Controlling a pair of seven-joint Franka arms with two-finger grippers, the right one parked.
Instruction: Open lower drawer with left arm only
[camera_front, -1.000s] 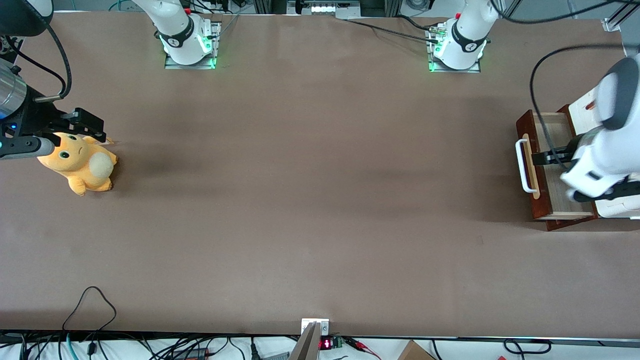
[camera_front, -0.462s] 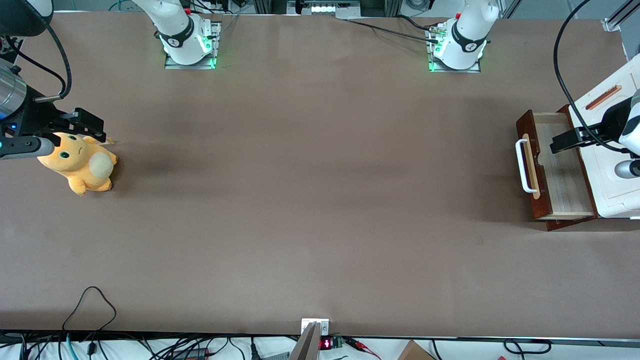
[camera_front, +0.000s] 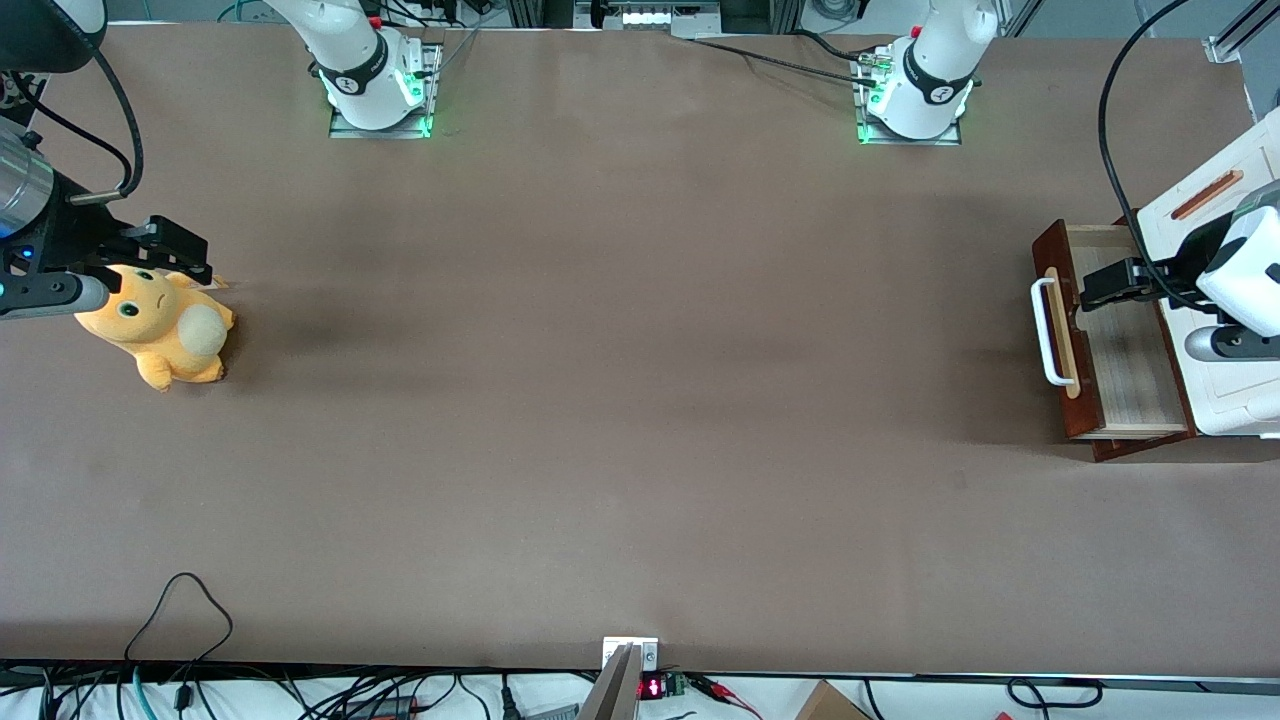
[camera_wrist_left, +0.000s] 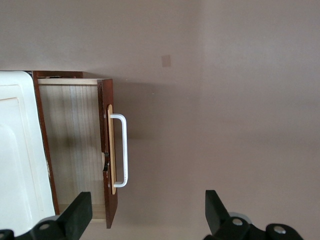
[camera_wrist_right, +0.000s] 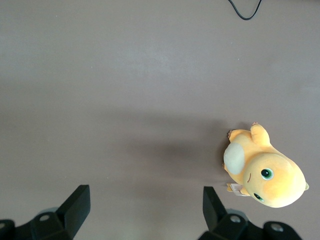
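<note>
The lower drawer (camera_front: 1125, 375) stands pulled out of its white-topped cabinet (camera_front: 1225, 400) at the working arm's end of the table, its light wood inside (camera_wrist_left: 70, 130) showing. A white bar handle (camera_front: 1042, 330) (camera_wrist_left: 124, 150) sits on the dark red-brown front (camera_wrist_left: 106, 210). My left arm's gripper (camera_front: 1105, 285) (camera_wrist_left: 148, 207) hangs above the open drawer, close to the front panel. Its fingers are spread wide open with nothing between them, touching neither handle nor drawer.
An orange plush toy (camera_front: 160, 325) (camera_wrist_right: 265, 172) lies under the parked arm's gripper at its end of the table. Two white arm bases (camera_front: 375, 85) (camera_front: 920, 90) stand at the edge farthest from the front camera. A black cable loop (camera_front: 180, 600) lies near the front edge.
My left arm has lifted a little over the drawer. In the last half second the gripper edged toward the drawer front. The drawer has not moved.
</note>
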